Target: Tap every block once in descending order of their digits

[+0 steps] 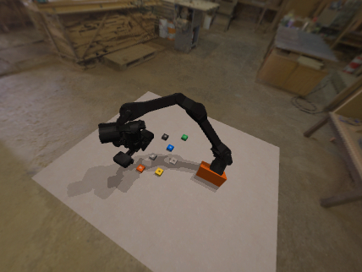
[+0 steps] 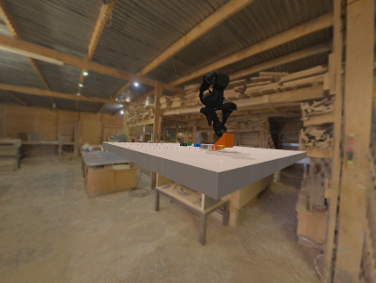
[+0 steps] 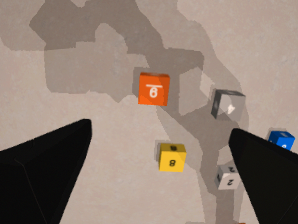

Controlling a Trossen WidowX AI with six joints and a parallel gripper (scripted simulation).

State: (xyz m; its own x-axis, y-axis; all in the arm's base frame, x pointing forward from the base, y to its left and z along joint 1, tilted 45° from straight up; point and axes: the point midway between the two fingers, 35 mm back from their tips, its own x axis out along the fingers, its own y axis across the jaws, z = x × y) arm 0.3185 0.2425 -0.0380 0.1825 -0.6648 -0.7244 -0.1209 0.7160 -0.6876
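Blocks, 7 in all, lie apart in a loose group on the pale surface (image 1: 237, 220) (image 2: 211, 176) (image 3: 115, 175), left of its middle and well in from its edges in the top view. Nearest in that view is the yellow block (image 1: 159, 171) (image 3: 172, 158), marked 8; the orange block (image 1: 140, 168) (image 3: 154, 90), with a barred digit, lies to its left, toward the left corner. Next come the white block (image 1: 173, 160) (image 3: 228, 178), marked 2, and the gray block (image 1: 152, 156) (image 3: 230, 105), then the blue block (image 1: 170, 148) (image 2: 197, 145) (image 3: 281, 140). The green block (image 1: 184, 137) (image 2: 190, 144) and black block (image 1: 165, 137) (image 2: 183, 144) lie farthest, toward the far corner.

The gripper (image 1: 135, 149) (image 2: 217, 113) (image 3: 162, 132) hovers above the surface, its 2 jaws wide open, holding nothing. In the wrist view, the yellow block shows between the jaws and the orange block beyond the tips; neither is touched. The white block shows just beside the right-hand jaw. The orange base (image 1: 202, 173) (image 2: 227, 141) stands toward the right corner.
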